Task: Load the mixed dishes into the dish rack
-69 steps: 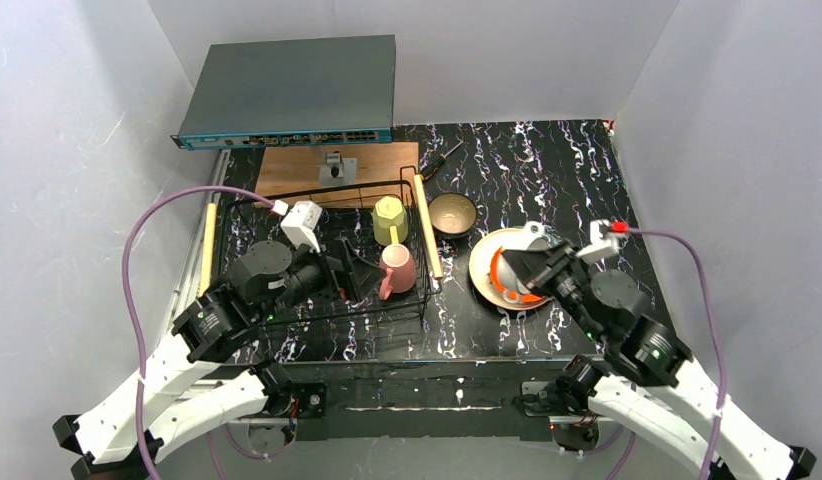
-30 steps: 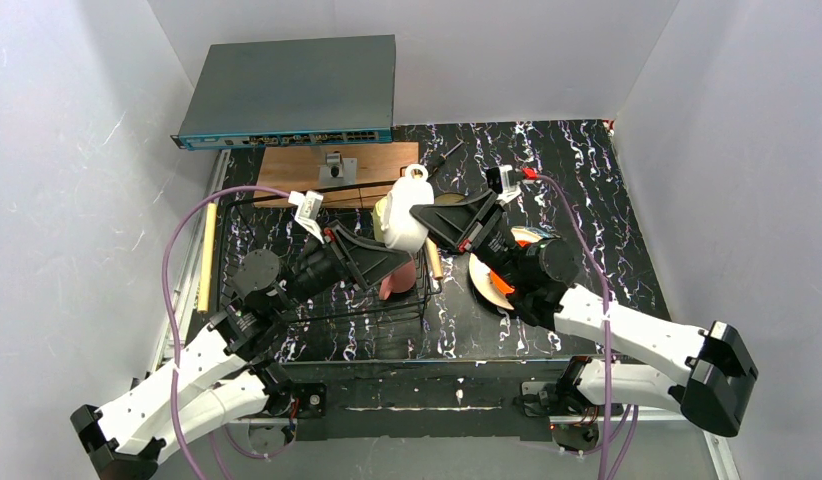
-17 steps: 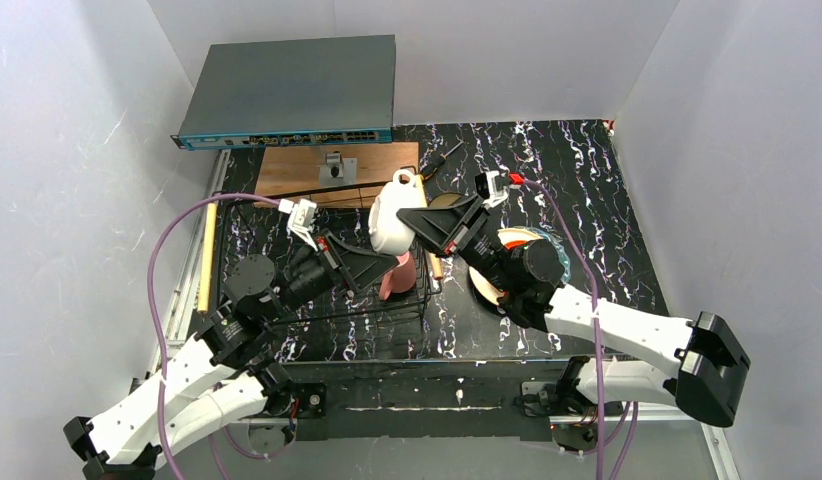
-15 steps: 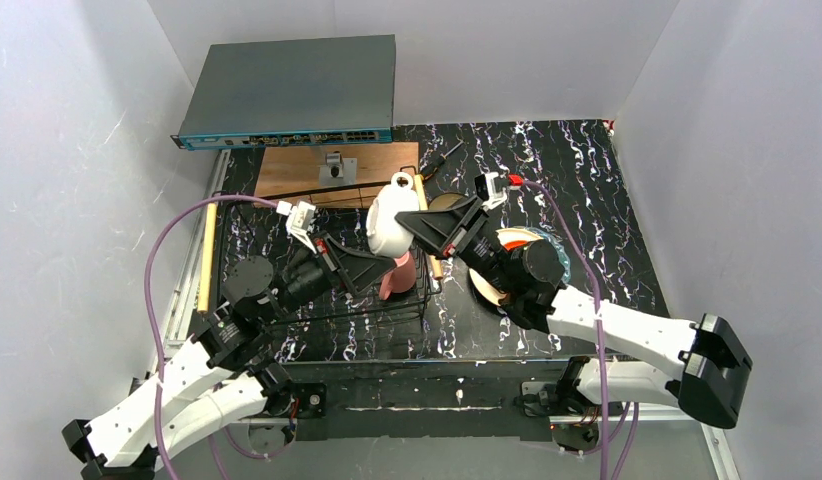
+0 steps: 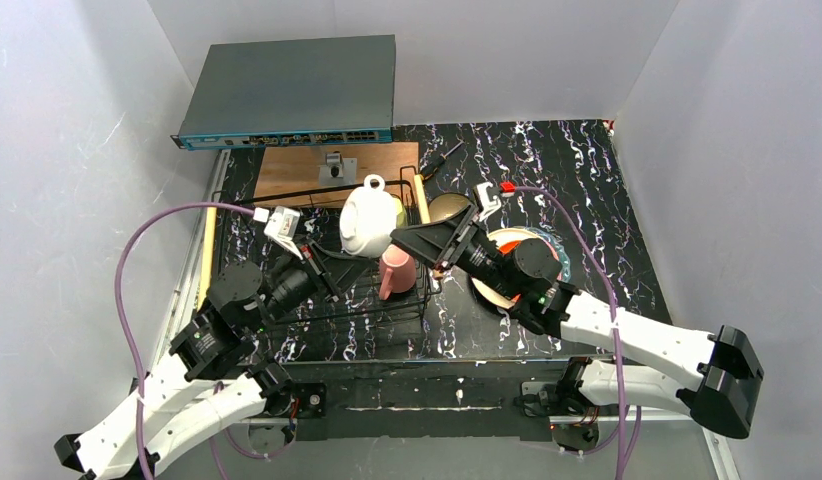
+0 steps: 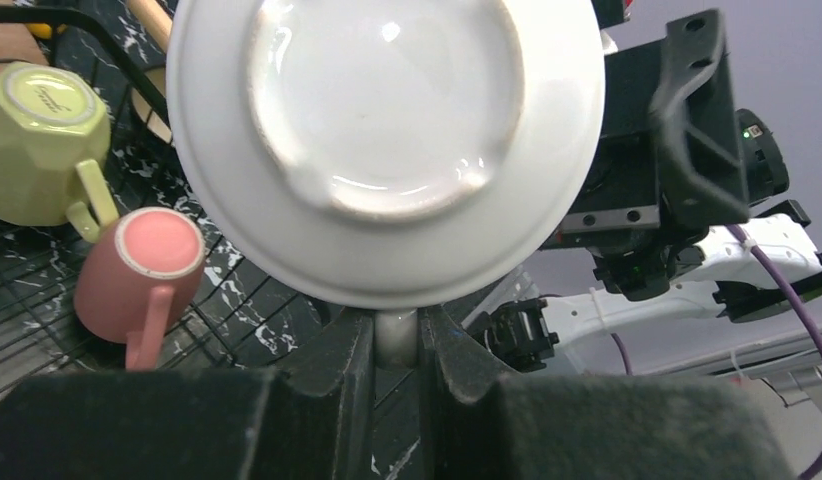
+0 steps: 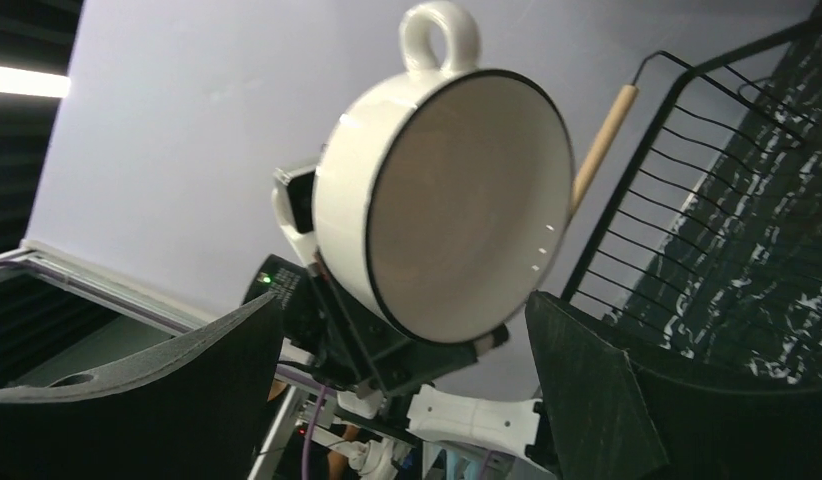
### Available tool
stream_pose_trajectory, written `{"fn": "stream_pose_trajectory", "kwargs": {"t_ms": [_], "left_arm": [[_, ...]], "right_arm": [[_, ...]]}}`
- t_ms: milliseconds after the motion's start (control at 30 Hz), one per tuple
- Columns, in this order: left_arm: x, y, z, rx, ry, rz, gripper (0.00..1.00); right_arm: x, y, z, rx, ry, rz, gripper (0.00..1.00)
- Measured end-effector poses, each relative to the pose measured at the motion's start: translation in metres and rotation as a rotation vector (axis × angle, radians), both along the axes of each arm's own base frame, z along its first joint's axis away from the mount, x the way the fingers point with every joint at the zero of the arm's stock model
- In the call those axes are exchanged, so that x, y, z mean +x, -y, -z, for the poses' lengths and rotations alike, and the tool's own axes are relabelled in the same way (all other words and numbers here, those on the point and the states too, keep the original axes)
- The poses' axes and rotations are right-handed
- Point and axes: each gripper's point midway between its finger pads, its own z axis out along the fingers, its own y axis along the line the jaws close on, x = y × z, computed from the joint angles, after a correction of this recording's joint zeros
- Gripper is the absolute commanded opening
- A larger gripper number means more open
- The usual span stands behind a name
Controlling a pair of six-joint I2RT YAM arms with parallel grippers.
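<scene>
White ceramic is up in the air: one white cup is held on its side over the far right part of the dish rack, ring handle turned to twelve o'clock. Its base is faced to the left wrist camera, its mouth to the right one. It is gripped at the lower handle by the left pincer, clenched on it. The right pincer is released, its two fingers spread wide either side of the cup's mouth and apart from it.

Two mugs are counted inside the rack: one pink mug and, at its twelve o'clock, one yellow-green mug, set base up. A printed stamp is seen on that base, too small to be read. Two light rod handles are counted on the rack.

On the black marbled bench, one stack of plates lies at the rack's three o'clock; cream, orange and a teal edge are made out. One bowl with a tan inside is placed at the stack's eleven o'clock.

One wooden board lies at the rack's twelve o'clock, one grey box beyond it.

The left arm is angled towards one o'clock over the rack. The right arm is stretched low towards ten o'clock across the plates.
</scene>
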Motion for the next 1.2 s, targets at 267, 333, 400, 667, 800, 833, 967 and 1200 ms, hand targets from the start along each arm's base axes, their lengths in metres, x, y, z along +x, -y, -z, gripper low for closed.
{"fn": "stream_pose_trajectory", "kwargs": {"t_ms": [267, 333, 400, 667, 800, 833, 967, 1200], "left_arm": [[0.008, -0.023, 0.004, 0.121, 0.030, -0.096, 0.00], [0.010, -0.030, 0.008, 0.161, 0.032, -0.120, 0.00], [0.013, -0.035, 0.013, 0.207, 0.030, -0.144, 0.00], [0.040, -0.055, 0.048, 0.519, -0.056, -0.265, 0.00], [0.049, -0.064, 0.088, 0.695, -0.157, -0.314, 0.00], [0.051, -0.065, 0.096, 0.731, -0.184, -0.325, 0.00], [0.056, -0.073, 0.117, 0.808, -0.258, -0.388, 0.00], [0.067, -0.084, 0.149, 0.900, -0.398, -0.539, 0.00]], "right_arm": [[0.000, 0.017, 0.052, -0.266, -0.031, 0.060, 0.98], [0.001, 0.028, 0.062, -0.346, -0.029, 0.094, 0.98], [0.001, 0.039, 0.071, -0.415, -0.027, 0.125, 0.98], [0.009, 0.112, 0.111, -0.690, -0.052, 0.339, 0.98], [0.009, 0.150, 0.114, -0.721, -0.063, 0.445, 0.98], [0.009, 0.158, 0.114, -0.721, -0.064, 0.469, 0.98], [0.010, 0.185, 0.112, -0.713, -0.067, 0.551, 0.98], [0.012, 0.206, 0.119, -0.747, -0.080, 0.623, 0.98]]}}
